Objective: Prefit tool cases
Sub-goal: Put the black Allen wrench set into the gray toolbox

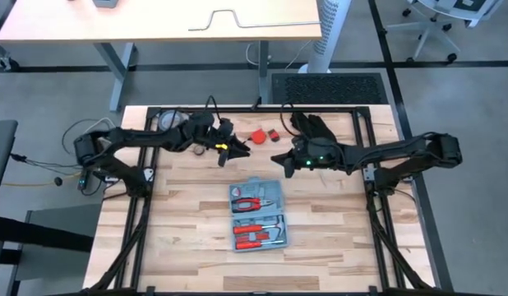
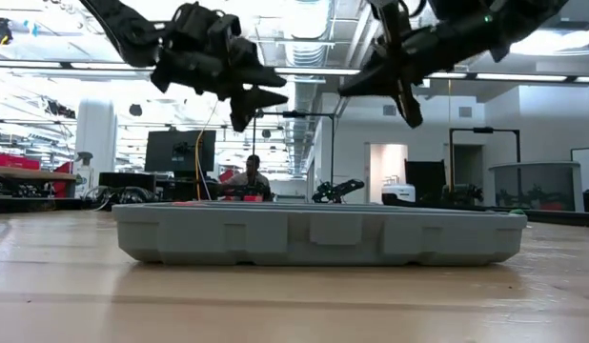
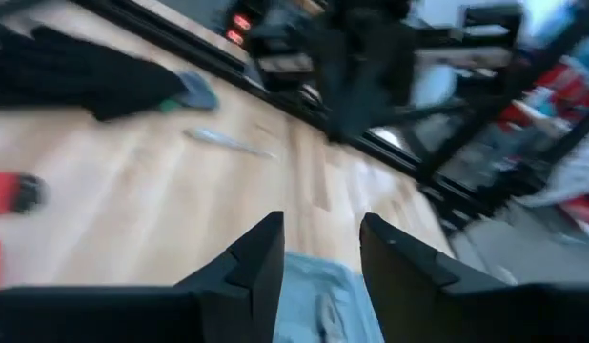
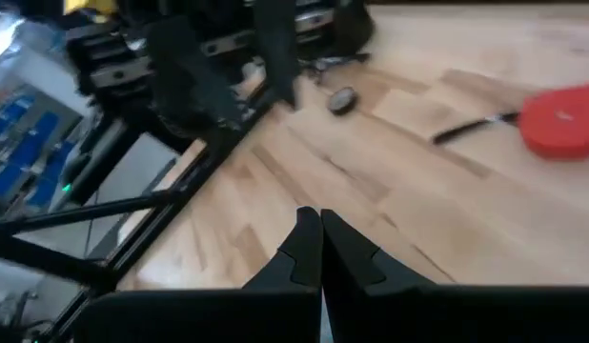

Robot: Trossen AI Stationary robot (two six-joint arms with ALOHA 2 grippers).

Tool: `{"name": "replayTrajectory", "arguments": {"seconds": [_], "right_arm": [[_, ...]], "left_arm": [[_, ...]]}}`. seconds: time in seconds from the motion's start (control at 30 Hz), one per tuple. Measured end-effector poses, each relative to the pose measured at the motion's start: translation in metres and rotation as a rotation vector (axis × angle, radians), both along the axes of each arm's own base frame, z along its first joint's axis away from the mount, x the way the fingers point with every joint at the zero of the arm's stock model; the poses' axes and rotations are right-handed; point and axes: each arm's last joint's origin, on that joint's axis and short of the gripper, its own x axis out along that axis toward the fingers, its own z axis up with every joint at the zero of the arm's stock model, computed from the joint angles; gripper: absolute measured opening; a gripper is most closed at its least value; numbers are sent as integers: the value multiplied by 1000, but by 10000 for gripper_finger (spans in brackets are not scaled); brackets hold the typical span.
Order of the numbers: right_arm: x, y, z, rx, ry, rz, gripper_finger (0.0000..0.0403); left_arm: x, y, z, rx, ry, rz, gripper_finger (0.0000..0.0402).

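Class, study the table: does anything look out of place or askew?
The tool case lies open and slightly askew to the table's edges. A black glove and red parts lie loose at the far edge, outside the case.

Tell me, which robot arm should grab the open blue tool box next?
Probably the left. Its tool is open, hanging above the table just behind the flat light-blue plastic tool case, whose edge shows between its fingers. The right tool is about as near, but its fingers are shut.
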Motion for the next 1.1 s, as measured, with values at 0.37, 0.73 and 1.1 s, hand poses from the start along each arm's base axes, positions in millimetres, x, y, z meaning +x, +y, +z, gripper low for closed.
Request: {"name": "replayTrajectory", "arguments": {"seconds": [0.37,0.73,1.1], "right_arm": [[-4,-1,10,-26,-119,48,10],[-24,-3,11,-77,14,-320,10],[-21,-16,5,-5,43,113,10]], "left_arm": [[7,7,-19,-146,13,-161,130],[6,10,-20,-145,24,-125,130],[5,11,-21,-151,30,-129,130]]}}
